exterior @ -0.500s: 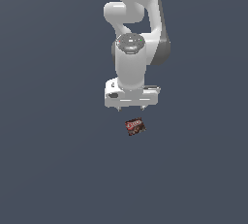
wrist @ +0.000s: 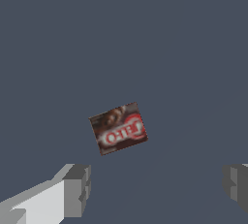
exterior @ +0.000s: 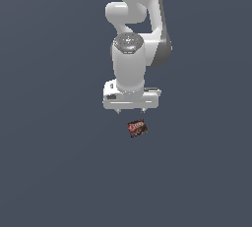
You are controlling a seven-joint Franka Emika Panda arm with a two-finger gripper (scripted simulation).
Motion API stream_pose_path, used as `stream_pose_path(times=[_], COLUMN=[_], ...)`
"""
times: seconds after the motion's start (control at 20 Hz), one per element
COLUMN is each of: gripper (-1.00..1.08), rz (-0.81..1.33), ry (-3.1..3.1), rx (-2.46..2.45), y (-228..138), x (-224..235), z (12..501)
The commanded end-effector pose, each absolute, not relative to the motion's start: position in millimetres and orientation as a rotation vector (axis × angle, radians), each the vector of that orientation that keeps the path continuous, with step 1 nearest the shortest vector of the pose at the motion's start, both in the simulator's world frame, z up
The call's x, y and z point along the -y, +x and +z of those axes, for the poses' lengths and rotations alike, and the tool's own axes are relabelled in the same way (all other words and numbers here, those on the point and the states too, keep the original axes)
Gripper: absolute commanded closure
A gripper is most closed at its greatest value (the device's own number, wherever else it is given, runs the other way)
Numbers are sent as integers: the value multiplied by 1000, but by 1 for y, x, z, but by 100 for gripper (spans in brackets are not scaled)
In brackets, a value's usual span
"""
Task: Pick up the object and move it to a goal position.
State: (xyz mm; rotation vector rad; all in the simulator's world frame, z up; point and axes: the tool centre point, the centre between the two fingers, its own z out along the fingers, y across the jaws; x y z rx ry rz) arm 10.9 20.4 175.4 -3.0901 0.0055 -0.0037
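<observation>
Arm barely shifted, jaws spread wide, empty, above flat rectangular red-brown box (exterior: pixel 137 128) (wrist: pixel 118 129), white lettering

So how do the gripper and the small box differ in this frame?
The gripper is plain white and grey; the box is dark red and brown with a whitish label. The gripper is far wider than the box. The gripper hangs above the floor with jaws wide apart, while the box lies flat, skewed to them. They are not touching.
</observation>
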Motion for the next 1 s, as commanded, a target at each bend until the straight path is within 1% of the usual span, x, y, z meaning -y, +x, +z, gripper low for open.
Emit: stream_pose_path(times=[0.0, 0.45, 0.95], gripper=[-92, -92, -92], rz=[-11, -7, 5], ry=[-3089, -3088, -3073], rx=[-16, -66, -309], y=[14, 13, 14], x=[-18, -20, -26], z=[177, 174, 159])
